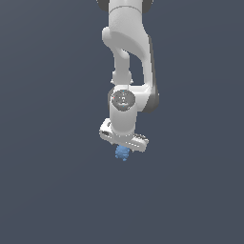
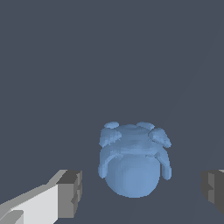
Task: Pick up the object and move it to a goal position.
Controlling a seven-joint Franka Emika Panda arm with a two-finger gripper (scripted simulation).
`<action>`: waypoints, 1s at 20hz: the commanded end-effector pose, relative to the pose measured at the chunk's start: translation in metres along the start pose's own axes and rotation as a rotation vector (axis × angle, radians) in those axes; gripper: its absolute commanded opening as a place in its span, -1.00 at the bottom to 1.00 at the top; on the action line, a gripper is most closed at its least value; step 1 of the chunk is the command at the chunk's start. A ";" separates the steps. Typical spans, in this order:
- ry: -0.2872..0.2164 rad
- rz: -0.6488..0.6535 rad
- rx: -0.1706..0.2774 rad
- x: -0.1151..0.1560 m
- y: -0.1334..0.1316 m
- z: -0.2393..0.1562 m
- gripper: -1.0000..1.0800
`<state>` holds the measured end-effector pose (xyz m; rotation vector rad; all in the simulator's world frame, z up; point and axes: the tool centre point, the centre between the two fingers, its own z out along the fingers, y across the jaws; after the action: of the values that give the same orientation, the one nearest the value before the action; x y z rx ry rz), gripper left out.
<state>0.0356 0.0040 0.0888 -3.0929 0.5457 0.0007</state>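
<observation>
The object (image 1: 122, 153) is a small light-blue lumpy blob, seen in the exterior view just under the white gripper (image 1: 123, 147). In the wrist view the object (image 2: 132, 160) fills the space between the two grey fingertips (image 2: 70, 192), with a gap on each side. The gripper (image 2: 142, 190) stands open around the object, and neither pad touches it. The fingers are hidden behind the hand in the exterior view.
The white arm (image 1: 127, 57) reaches down from the top of the exterior view. All around is a plain dark grey-blue surface (image 1: 47, 190) with no other objects in sight.
</observation>
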 end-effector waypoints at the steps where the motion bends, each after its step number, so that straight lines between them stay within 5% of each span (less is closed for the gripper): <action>1: 0.000 0.001 0.000 0.000 0.000 0.005 0.92; 14: 0.001 0.004 -0.001 0.000 0.000 0.049 0.92; 15: 0.001 0.004 -0.001 0.000 0.000 0.049 -1.00; 20: 0.001 0.004 -0.001 0.000 0.000 0.049 -1.00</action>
<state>0.0358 0.0039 0.0397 -3.0925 0.5521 0.0002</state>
